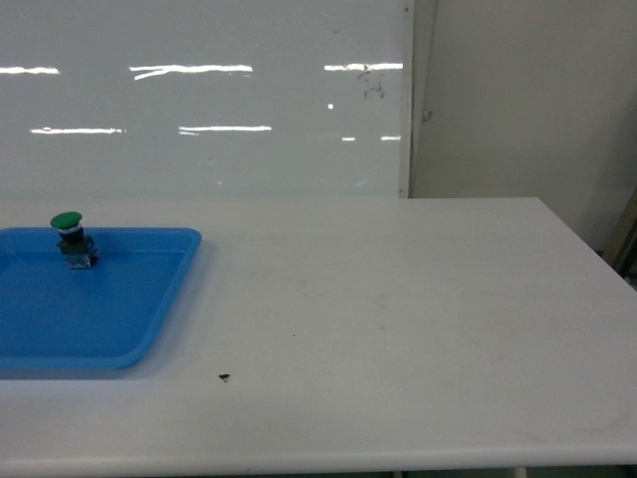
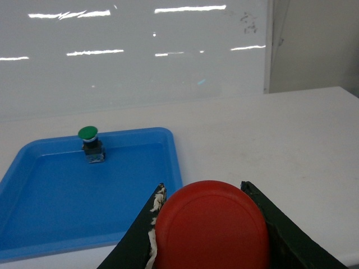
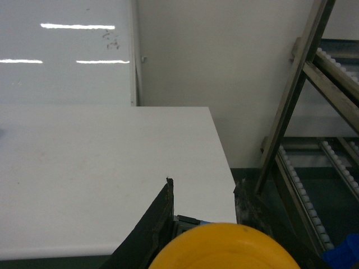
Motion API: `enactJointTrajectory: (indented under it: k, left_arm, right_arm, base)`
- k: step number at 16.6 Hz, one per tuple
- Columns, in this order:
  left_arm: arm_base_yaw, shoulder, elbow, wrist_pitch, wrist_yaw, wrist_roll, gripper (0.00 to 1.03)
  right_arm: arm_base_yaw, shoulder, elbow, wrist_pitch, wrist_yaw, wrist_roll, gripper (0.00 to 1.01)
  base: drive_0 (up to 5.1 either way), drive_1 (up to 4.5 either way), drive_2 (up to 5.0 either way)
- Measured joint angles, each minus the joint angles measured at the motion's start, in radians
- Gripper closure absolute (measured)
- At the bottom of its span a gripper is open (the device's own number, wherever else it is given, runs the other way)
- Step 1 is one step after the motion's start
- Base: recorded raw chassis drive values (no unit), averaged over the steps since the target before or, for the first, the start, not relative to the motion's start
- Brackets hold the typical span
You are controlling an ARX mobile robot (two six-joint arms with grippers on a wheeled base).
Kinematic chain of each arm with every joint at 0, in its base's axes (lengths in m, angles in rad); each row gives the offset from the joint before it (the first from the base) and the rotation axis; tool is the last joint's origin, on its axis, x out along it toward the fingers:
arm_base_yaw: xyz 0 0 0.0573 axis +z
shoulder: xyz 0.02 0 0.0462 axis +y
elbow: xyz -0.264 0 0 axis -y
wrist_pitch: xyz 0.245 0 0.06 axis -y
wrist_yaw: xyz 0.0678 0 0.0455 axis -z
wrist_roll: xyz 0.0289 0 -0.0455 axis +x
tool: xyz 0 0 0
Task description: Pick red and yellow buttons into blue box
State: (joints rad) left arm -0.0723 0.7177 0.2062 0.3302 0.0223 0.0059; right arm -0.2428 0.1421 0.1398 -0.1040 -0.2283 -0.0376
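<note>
The left gripper [image 2: 210, 224] was closed on the red button [image 2: 210, 227]: in the left wrist view the red cap filled the gap between the two dark fingers [image 2: 137, 238], touching both, held up above the white table [image 2: 291, 145] just beside the near right corner of the shallow blue tray [image 2: 168, 151]. The right gripper [image 3: 216, 241] likewise clasped the yellow button [image 3: 224, 246], its yellow cap sitting between the fingers [image 3: 157, 224] with a bit of the clear base visible behind it, held over the table's near right corner, next to a metal roller rack [image 3: 314, 140]. In the tray stood a green button [image 1: 70, 239], upright near the far rim, well apart from both held buttons. In the head view neither arm showed; only the tray, the green button and a small dark speck [image 1: 224, 377] on the table appeared. A sliver of bright blue [image 3: 345, 255] sat at the lower right edge of the right wrist view, too cropped to identify.
</note>
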Motion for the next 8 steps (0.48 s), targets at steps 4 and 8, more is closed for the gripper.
enactJointTrajectory:
  k: [4, 8]
  left_arm:
    - [0.000, 0.000, 0.000, 0.000, 0.000, 0.000, 0.71]
    - [0.000, 0.001, 0.000, -0.001, 0.000, 0.000, 0.71]
  right_arm:
    - [0.000, 0.000, 0.000, 0.000, 0.000, 0.000, 0.72]
    - [0.000, 0.000, 0.000, 0.000, 0.000, 0.000, 0.72]
  base:
    - [4.9, -3.39, -1.2]
    - [4.9, -3.39, -1.2]
